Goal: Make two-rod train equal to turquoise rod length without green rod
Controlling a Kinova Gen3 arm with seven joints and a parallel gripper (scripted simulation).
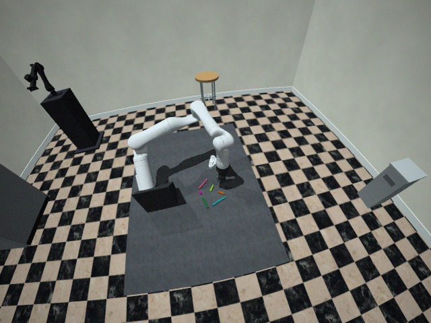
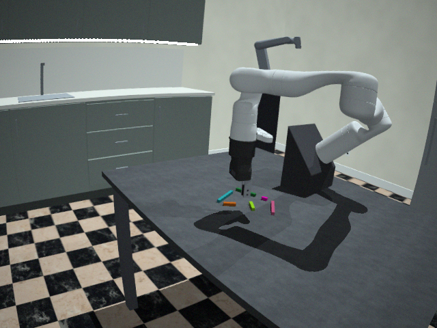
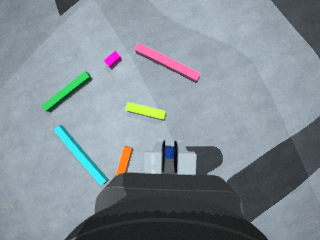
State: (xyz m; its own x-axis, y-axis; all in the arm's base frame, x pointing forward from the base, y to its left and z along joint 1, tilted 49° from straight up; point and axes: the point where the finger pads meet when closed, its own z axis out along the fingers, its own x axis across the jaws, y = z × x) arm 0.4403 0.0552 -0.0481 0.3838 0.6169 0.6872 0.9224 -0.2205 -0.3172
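Observation:
My gripper (image 3: 169,151) (image 2: 244,194) is shut on the blue rod (image 3: 169,151) and holds it above the table. The blue rod is too small to make out in the top and exterior views. The pink rod (image 1: 203,183) (image 2: 272,207) (image 3: 167,62) lies flat, apart from the others. The turquoise rod (image 1: 219,200) (image 2: 224,196) (image 3: 81,155) lies at the left in the wrist view. The orange rod (image 1: 221,192) (image 2: 229,203) (image 3: 124,160) lies just left of the gripper there, its near end hidden by the gripper body.
The lime rod (image 1: 211,188) (image 2: 251,206) (image 3: 145,111) lies between the pink rod and the gripper in the wrist view. The magenta rod (image 1: 200,192) (image 2: 264,198) (image 3: 113,59) lies near the pink rod's end. The green rod (image 1: 205,202) (image 3: 67,91) lies beyond the turquoise one.

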